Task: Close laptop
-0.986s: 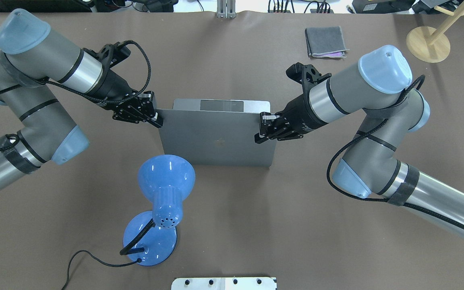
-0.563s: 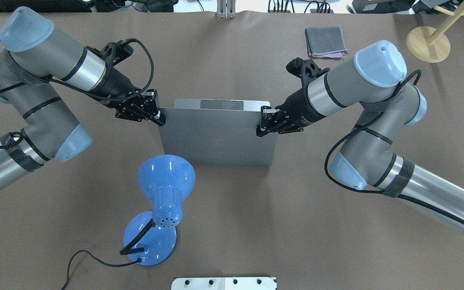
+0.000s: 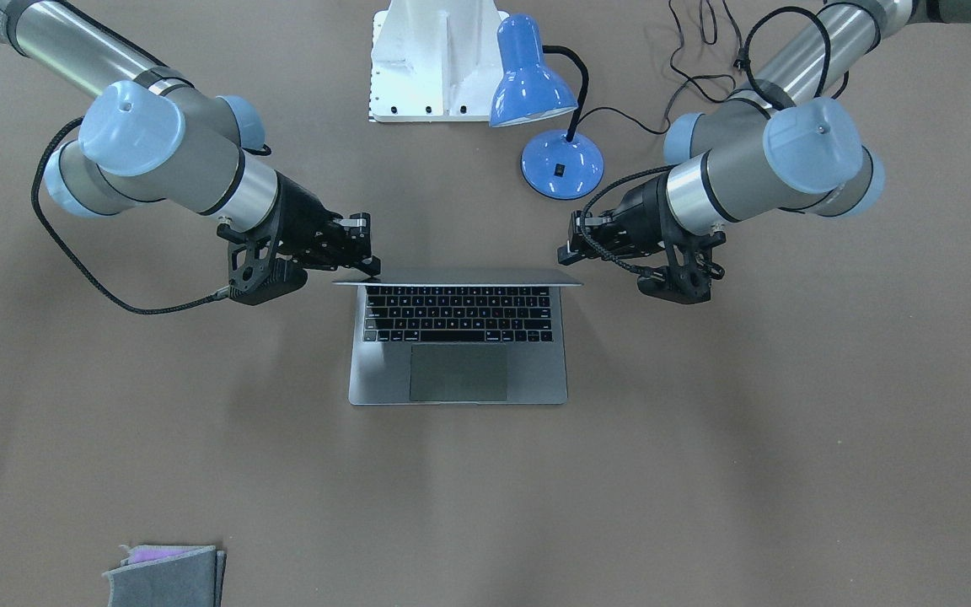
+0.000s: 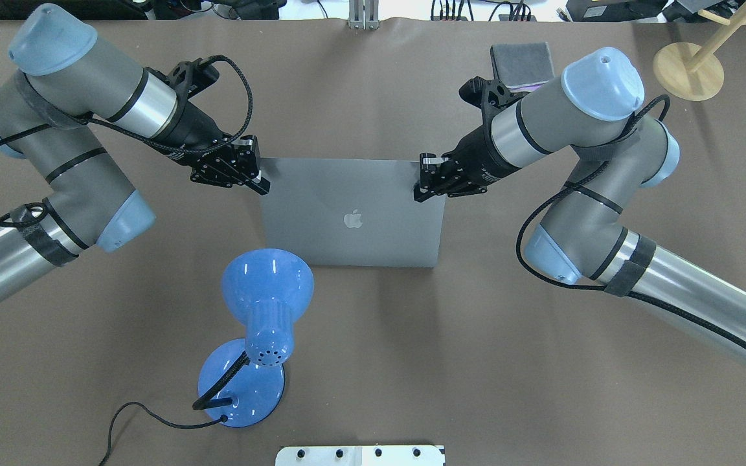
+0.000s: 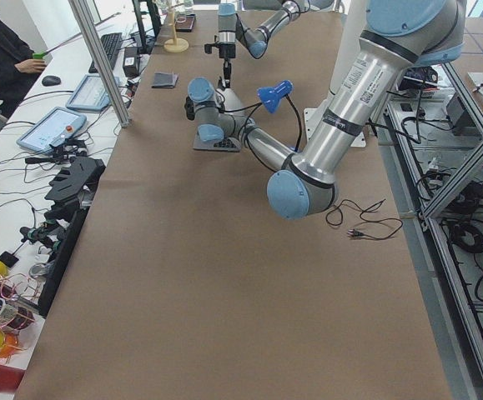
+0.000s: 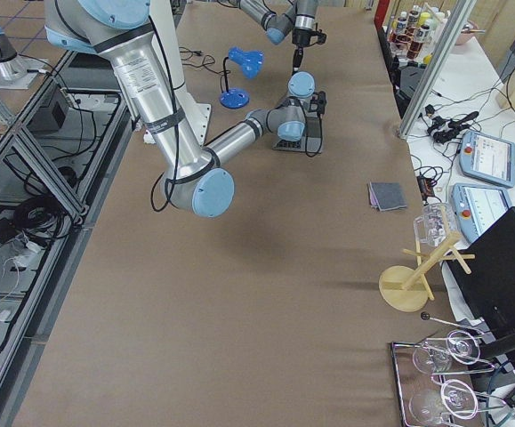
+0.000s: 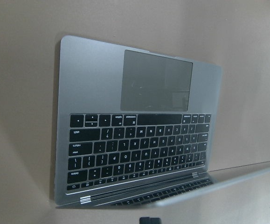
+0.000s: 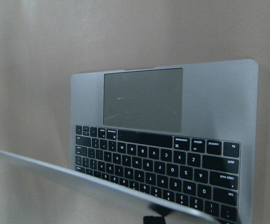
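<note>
Brown-covered table (image 4: 373,362) takes up all views. Left arm (image 4: 75,149) and right arm (image 4: 580,136) reach in from either side toward the middle. Space-grey laptop (image 4: 353,220) sits mid-table between them, trackpad end pointing away from the robot. Its lid (image 3: 456,278) is part-way down: edge-on from the front camera, a thin line above the back row of the keyboard (image 3: 458,312), while from overhead its back, with the apple logo, hides the whole base. Blue desk lamp (image 4: 263,304) stands on the robot's side of the laptop, shade just beside the laptop's near left corner. Wooden stand (image 4: 687,71) is at the far right corner, and a folded grey cloth (image 3: 165,577) lies on the far right side, well apart from the laptop. Left gripper (image 4: 259,183) sits at the lid's top left corner, right gripper (image 4: 421,184) at the top right corner. On both, the fingers look closed together with nothing clamped between them. Can't tell whether the tips actually touch the lid.
</note>
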Motion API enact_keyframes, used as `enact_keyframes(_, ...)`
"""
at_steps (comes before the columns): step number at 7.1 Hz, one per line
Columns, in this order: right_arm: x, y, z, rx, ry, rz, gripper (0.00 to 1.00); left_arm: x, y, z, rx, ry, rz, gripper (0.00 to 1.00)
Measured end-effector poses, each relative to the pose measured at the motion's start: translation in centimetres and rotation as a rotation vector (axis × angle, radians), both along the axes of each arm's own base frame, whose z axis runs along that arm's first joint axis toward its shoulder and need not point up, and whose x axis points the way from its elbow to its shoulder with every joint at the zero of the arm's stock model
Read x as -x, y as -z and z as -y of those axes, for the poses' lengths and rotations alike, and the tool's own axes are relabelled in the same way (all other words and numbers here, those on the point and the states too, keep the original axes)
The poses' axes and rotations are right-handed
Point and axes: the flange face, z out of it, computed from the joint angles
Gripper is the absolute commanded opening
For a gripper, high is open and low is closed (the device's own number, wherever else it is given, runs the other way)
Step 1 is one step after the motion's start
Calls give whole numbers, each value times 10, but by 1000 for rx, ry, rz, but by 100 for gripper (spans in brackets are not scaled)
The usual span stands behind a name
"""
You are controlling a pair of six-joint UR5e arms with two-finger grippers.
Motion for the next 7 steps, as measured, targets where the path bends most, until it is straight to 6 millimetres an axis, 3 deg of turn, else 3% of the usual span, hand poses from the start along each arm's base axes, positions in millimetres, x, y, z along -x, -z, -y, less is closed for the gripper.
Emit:
enact_keyframes(4, 11, -8, 24, -6, -8, -28, 0, -18, -1, 23, 10, 34, 24, 0)
enact_keyframes(7, 18, -6, 36, -9, -12, -36, 0, -42, 11, 45, 2, 85, 46, 0)
